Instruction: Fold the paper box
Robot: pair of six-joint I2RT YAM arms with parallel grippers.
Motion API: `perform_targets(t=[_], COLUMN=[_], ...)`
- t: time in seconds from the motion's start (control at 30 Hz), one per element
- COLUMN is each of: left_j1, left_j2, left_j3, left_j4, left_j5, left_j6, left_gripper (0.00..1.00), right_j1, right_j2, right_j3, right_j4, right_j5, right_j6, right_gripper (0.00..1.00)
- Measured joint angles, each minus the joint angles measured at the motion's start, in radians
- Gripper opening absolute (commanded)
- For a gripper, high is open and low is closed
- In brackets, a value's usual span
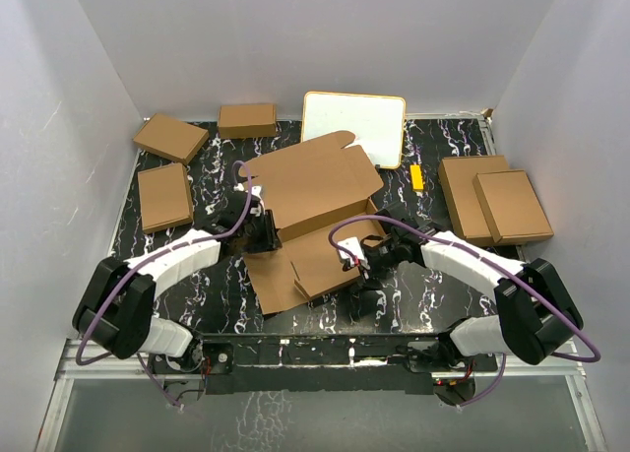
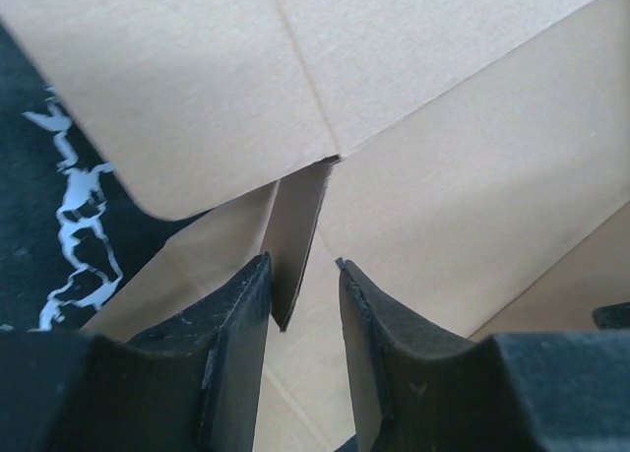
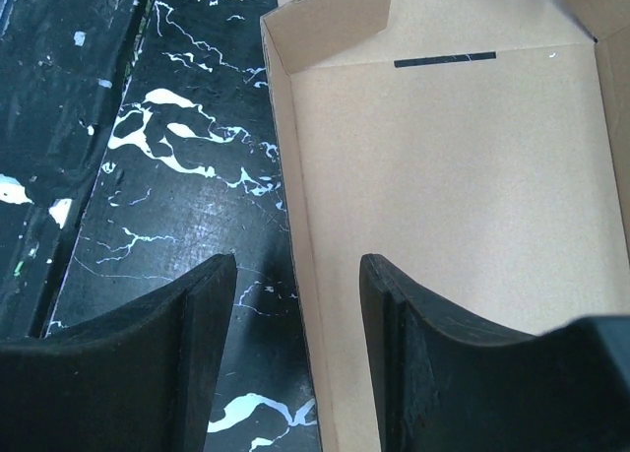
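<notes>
From the overhead view I have the paper box [image 1: 313, 191] around the middle of the tabletop [image 1: 221, 171], and I judge it roughly half made. One large panel is tilted up toward the far edge, a lower panel lies toward the near edge with a small flap lifted, and nothing is closed over yet. The left tool [image 1: 264, 230] sits against the box's left side and the right tool [image 1: 366, 265] at its near right corner. In the left wrist view, the left tool [image 2: 300, 265] has its jaws apart. They straddle a narrow side tab [image 2: 295, 216] that stands on edge where two panels of the box [image 2: 443, 176] meet at a crease. The tab lies close to one finger and clear of the other, so I read this as released, not pinching. A strip of tabletop [image 2: 59, 196] shows at the left. In the right wrist view, the right tool [image 3: 295, 260] is also parted and holding nothing. Its jaws sit either side of a low side wall [image 3: 291, 176] of the box [image 3: 443, 196], with one finger over the tabletop [image 3: 177, 127]. Inside I see a flat floor, a corner flap [image 3: 330, 24] standing upright and a slit [image 3: 445, 59] at the far end. By my reckoning the walls still need locking, the tabs need tucking in, and the lid has to come down and be seated.
</notes>
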Motion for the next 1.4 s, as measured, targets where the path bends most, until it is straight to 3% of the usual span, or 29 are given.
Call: perform_targets(t=[0.07, 0.13, 0.27, 0.4, 0.57, 0.73, 0.87, 1.1, 1.27, 1.4], left_j1=[0.000, 0.000, 0.000, 0.001, 0.001, 0.006, 0.008, 0.010, 0.010, 0.010], left_j2=[0.019, 0.034, 0.034, -0.042, -0.282, -0.527, -0.605, -0.529, -0.467, -0.426], left_j3=[0.003, 0.016, 0.057, 0.076, 0.053, -0.021, -0.116, -0.235, -0.238, -0.259], left_j4=[0.022, 0.032, 0.020, -0.049, -0.161, -0.279, -0.367, -0.391, -0.328, -0.263], left_j5=[0.029, 0.050, 0.048, 0.006, -0.051, -0.109, -0.126, -0.108, -0.087, -0.063], left_j6=[-0.001, -0.001, 0.000, 0.000, -0.021, -0.099, -0.211, -0.344, -0.382, -0.406], left_gripper=[0.37, 0.49, 0.63, 0.66, 0.68, 0.67, 0.63, 0.59, 0.55, 0.42], right_j1=[-0.003, -0.015, -0.108, -0.245, -0.430, -0.526, -0.524, -0.478, -0.426, -0.404], right_j2=[0.000, 0.000, 0.000, -0.017, -0.076, -0.061, 0.015, 0.153, 0.155, 0.155], right_j3=[0.000, 0.005, 0.058, 0.135, 0.131, 0.065, 0.055, 0.086, 0.091, 0.091], right_j4=[-0.001, -0.011, -0.056, -0.051, 0.104, 0.260, 0.293, 0.274, 0.267, 0.267], right_j5=[-0.005, -0.019, -0.076, -0.105, -0.063, 0.075, 0.163, 0.268, 0.317, 0.351], right_j6=[0.005, 0.011, 0.049, 0.165, 0.466, 0.710, 0.806, 0.862, 0.880, 0.894], right_gripper=[0.58, 0.59, 0.61, 0.68, 0.67, 0.62, 0.60, 0.57, 0.48, 0.46])
